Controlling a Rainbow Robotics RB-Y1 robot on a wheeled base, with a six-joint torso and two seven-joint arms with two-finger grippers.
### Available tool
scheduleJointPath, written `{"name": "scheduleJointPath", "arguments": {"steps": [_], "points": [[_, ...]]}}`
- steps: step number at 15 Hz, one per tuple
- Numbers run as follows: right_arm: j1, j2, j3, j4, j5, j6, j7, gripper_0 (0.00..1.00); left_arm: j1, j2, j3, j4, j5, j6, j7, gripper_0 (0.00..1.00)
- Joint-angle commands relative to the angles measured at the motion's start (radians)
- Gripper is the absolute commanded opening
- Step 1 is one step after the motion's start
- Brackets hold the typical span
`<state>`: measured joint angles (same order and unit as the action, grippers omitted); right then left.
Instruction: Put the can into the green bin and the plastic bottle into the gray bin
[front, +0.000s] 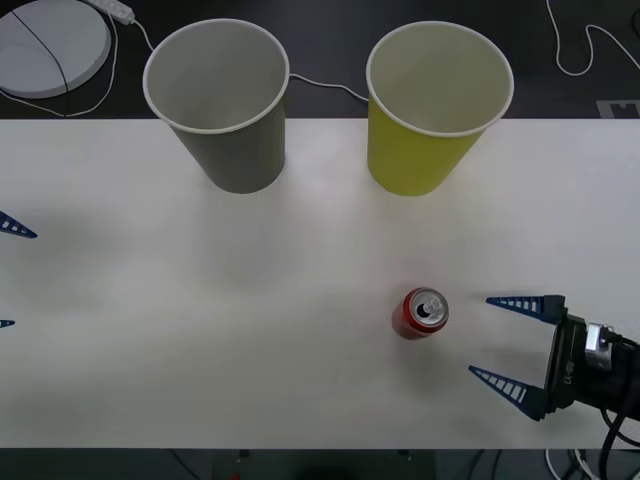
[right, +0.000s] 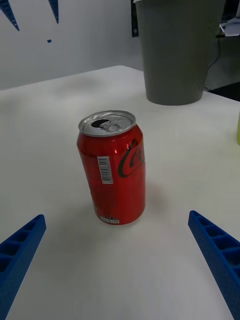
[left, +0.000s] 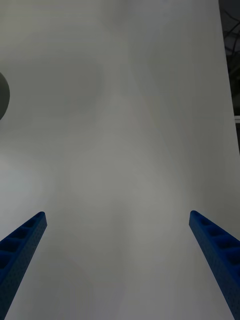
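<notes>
Nearest, the right gripper (front: 507, 345) sits low on the white table (front: 200, 340), fingers spread, aimed at the upright small red soda can (front: 419, 313) just left of it. Left gripper (front: 8, 275) idles released, far left. Beyond stand the yellow-green cup-shaped bin (front: 425, 135) and gray cup-shaped bin (front: 225, 125).

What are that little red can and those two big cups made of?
The can looks like thin painted metal: glossy red sides, bare silver top with a pull-tab. The gray bin and the green bin look like matte coated paper, judging by their rolled white rims and pale insides, though plastic is possible.
</notes>
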<state>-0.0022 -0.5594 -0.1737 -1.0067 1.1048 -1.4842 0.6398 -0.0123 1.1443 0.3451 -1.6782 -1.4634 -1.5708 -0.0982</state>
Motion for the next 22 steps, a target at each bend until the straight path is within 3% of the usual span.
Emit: {"name": "scheduleJointPath", "arguments": {"steps": [1, 10, 22], "points": [[-0.002, 0.001, 0.080, 0.000, -0.049, 0.058, 0.034, 1.00, 0.000, 0.000, 0.000, 0.000, 0.000, 0.000, 0.000, 1.00], [-0.039, 0.029, 0.270, 0.000, -0.165, 0.220, 0.126, 1.00, 0.000, 0.000, 0.000, 0.000, 0.000, 0.000, 0.000, 1.00], [-0.078, 0.096, 0.333, 0.002, -0.175, 0.297, 0.150, 1.00, 0.000, 0.000, 0.000, 0.000, 0.000, 0.000, 0.000, 1.00]]}}
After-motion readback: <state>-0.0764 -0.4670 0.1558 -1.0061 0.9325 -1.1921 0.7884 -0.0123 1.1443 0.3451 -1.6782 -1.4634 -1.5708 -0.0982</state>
